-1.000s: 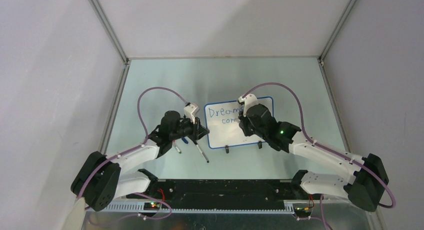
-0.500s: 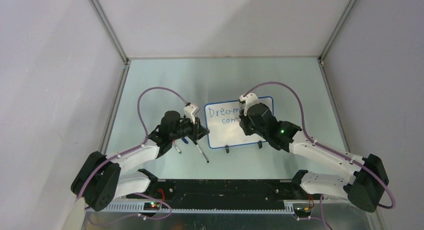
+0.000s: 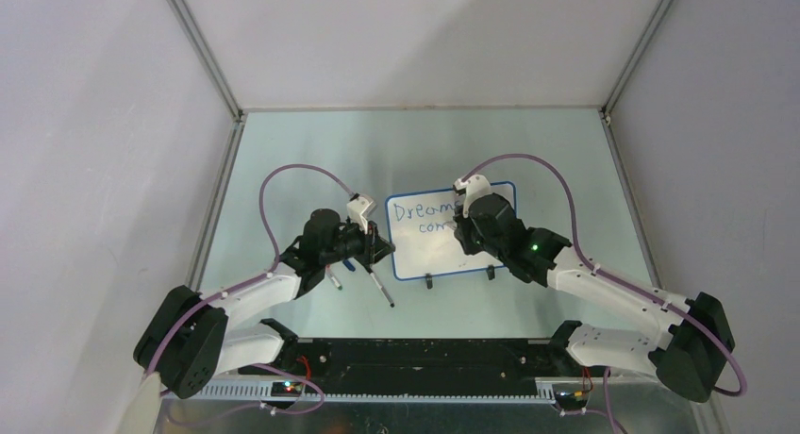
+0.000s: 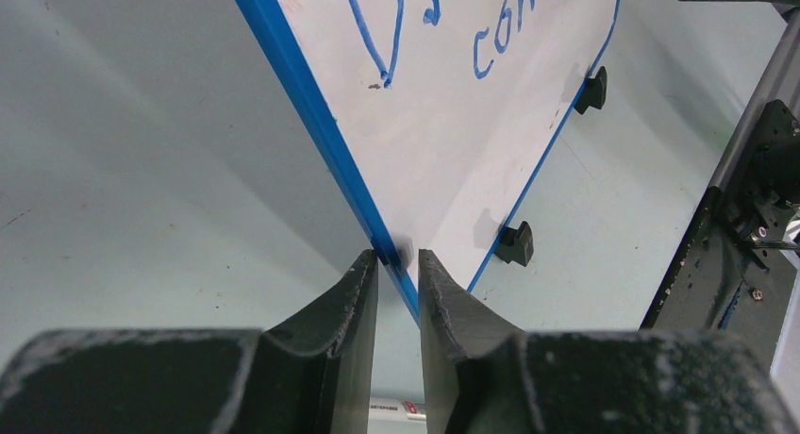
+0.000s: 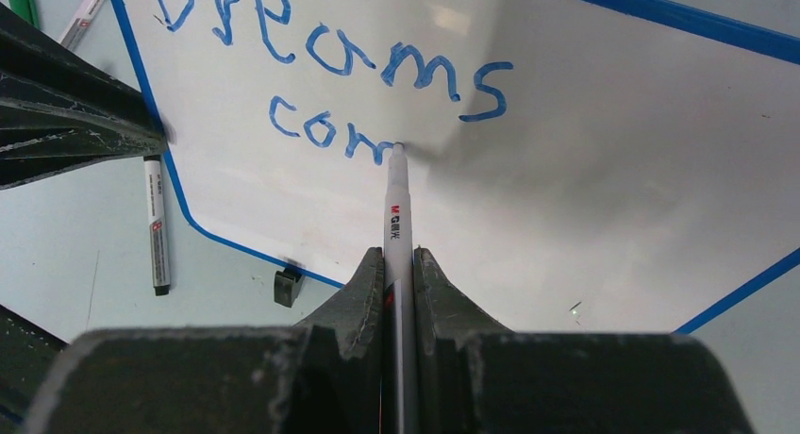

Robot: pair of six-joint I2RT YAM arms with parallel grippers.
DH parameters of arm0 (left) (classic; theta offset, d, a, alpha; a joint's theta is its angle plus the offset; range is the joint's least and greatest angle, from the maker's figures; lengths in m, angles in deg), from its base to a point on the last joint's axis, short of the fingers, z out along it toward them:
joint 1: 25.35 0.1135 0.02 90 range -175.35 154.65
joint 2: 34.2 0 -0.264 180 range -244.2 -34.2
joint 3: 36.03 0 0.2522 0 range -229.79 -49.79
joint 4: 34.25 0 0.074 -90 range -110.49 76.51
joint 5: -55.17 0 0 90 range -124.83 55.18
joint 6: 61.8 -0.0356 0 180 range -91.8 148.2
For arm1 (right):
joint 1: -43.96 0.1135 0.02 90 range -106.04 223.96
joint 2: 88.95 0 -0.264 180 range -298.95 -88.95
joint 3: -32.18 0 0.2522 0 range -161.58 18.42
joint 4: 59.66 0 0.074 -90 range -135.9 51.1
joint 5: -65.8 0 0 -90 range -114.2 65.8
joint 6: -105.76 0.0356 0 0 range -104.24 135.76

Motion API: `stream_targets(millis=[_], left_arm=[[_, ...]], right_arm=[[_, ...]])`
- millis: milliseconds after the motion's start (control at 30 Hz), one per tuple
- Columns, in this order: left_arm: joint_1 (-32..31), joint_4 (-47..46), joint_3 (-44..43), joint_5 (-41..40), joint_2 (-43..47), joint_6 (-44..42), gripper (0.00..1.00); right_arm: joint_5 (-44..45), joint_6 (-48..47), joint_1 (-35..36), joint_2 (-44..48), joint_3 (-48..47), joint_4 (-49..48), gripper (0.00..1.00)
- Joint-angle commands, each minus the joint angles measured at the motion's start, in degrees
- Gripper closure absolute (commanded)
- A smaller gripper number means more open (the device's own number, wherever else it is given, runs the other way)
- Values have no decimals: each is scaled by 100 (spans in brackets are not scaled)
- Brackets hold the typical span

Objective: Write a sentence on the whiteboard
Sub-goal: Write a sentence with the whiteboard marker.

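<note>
- Lying on the pale green desk (image 3: 302, 160) between the two arms, the whiteboard (image 3: 425, 255) has its two black clip feet (image 3: 427, 281) on the long edge that is toward the arm bases.
- The sentence (image 5: 377, 66) is only partly there. In blue letters I can read "Dreams" on the first line and "com" under it; the lower part of the board is blank.
- The left jaws are clenched on the whiteboard: in the left wrist view the thin blue rim (image 4: 311, 113) passes between the two fingers (image 4: 363, 283), close to the near-left corner of the board.
- The right jaws are grasping a white marker (image 5: 396, 217), which is pinched tightly between the two fingers and points forward.
- The tip of this marker touches the board surface just at the end of "com".
- Three loose markers (image 3: 382, 291) lie on the desk beside the left edge of the board, near the left arm, apart from the board.
- In the right wrist view a green cap (image 5: 24, 5) shows at the top left corner, but it is too cut off to tell more.
</note>
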Motion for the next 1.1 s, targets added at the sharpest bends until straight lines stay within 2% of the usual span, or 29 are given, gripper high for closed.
stream_targets(millis=[0, 633, 800, 1067], left_arm=[[-32, -64, -95, 32, 137, -137, 74], [-32, -63, -112, 34, 113, -137, 75], [-29, -56, -112, 33, 113, -137, 80], [-34, -55, -114, 36, 112, -137, 81]], right_arm=[[309, 11, -88, 84, -137, 124, 100], [168, 201, -8, 210, 214, 152, 100], [186, 227, 13, 222, 240, 162, 100], [164, 170, -14, 429, 241, 85, 100]])
